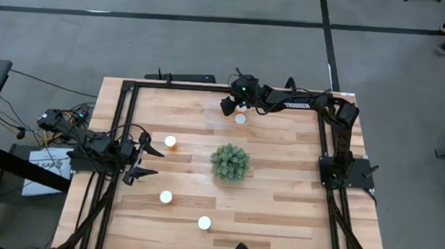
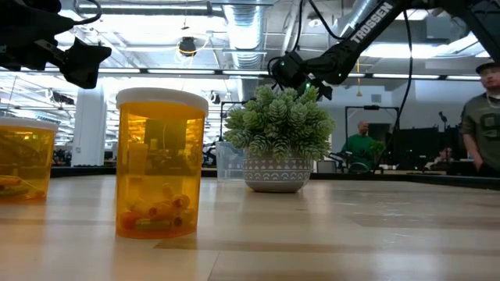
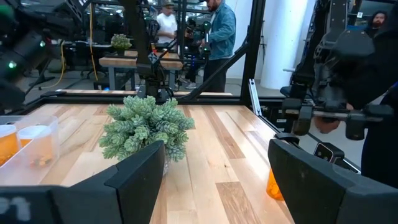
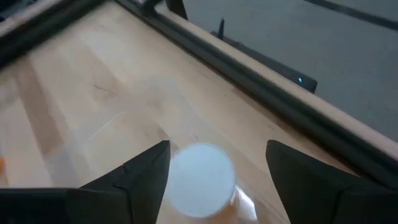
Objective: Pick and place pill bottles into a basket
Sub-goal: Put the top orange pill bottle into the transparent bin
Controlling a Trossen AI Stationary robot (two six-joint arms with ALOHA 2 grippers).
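Three pill bottles stand upright on the table on their bases: one at the left (image 1: 171, 142) and two near the front (image 1: 165, 197) (image 1: 204, 223); the front pair also shows in the low view (image 2: 160, 165) (image 2: 23, 168). The clear basket (image 3: 37, 146) stands at the far middle with bottles in it (image 1: 241, 119). My right gripper (image 1: 235, 106) hovers open above the basket. In the right wrist view a bottle's white cap (image 4: 200, 180) lies below, between its fingers and apart from them. My left gripper (image 1: 145, 158) is open and empty at the table's left.
A green spiky plant in a pot (image 1: 230, 163) stands at the table's middle, between the basket and the front bottles. A black metal frame (image 1: 209, 87) runs around the table. People stand in the room beyond (image 2: 480, 117).
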